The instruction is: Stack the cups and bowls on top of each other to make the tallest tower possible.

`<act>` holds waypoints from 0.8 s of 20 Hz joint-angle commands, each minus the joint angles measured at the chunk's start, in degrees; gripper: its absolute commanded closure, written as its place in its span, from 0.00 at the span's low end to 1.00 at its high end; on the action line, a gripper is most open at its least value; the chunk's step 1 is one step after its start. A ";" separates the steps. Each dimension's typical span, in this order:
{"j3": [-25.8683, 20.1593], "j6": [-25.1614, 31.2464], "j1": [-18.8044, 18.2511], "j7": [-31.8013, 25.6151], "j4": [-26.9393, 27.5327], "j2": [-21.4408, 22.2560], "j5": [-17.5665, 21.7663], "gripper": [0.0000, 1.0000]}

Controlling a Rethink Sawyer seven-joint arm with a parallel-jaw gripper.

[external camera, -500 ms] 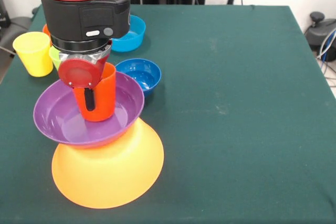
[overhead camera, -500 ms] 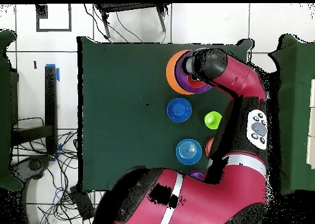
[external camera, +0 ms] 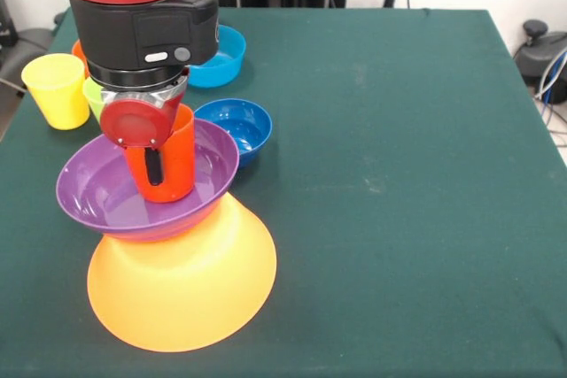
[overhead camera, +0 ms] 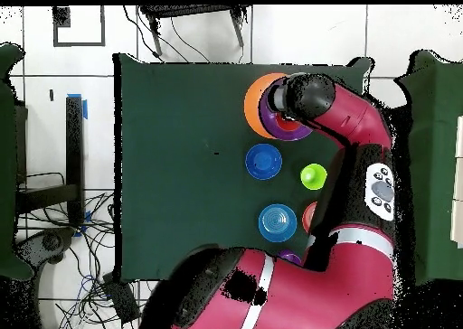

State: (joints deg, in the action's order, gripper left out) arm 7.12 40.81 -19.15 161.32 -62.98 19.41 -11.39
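Observation:
The tower stands at the front left: a very large yellow-orange bowl (external camera: 182, 294) upside down, a wide purple bowl (external camera: 97, 196) upright on it, and an orange-red cup (external camera: 177, 165) standing in the purple bowl. My gripper (external camera: 155, 174) comes down from above and is shut on the cup's near wall, with one black finger (external camera: 152, 165) on the outside. From overhead the tower's bowl (overhead camera: 252, 104), the purple bowl (overhead camera: 270, 126) and the cup (overhead camera: 288, 121) show under my wrist. A yellow cup (external camera: 56, 90) stands at the left.
A dark blue bowl (external camera: 239, 126) (overhead camera: 263, 161) sits just right of the tower, and a light blue bowl (external camera: 223, 57) (overhead camera: 277, 221) lies behind it. A lime green vessel (external camera: 92, 97) (overhead camera: 313, 175) and a small orange bowl (external camera: 78, 50) are partly hidden behind my arm.

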 commanded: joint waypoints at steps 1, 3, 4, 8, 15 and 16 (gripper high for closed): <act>-8.25 -2.46 -0.50 -8.42 -5.58 -1.13 3.14 0.00; -8.42 -3.27 -0.52 -8.38 -5.63 -1.11 3.19 0.00; -8.51 -3.67 -0.53 -8.37 -5.65 -1.10 3.21 0.00; -7.89 -3.70 0.12 -6.39 -4.64 -1.34 2.95 0.00; -7.34 -2.72 0.61 -4.53 -2.59 -2.11 2.42 0.00; -7.34 -2.88 0.64 -4.40 -2.44 -2.19 2.39 0.00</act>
State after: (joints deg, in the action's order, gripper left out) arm 5.88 40.34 -19.23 161.32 -63.23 19.04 -11.38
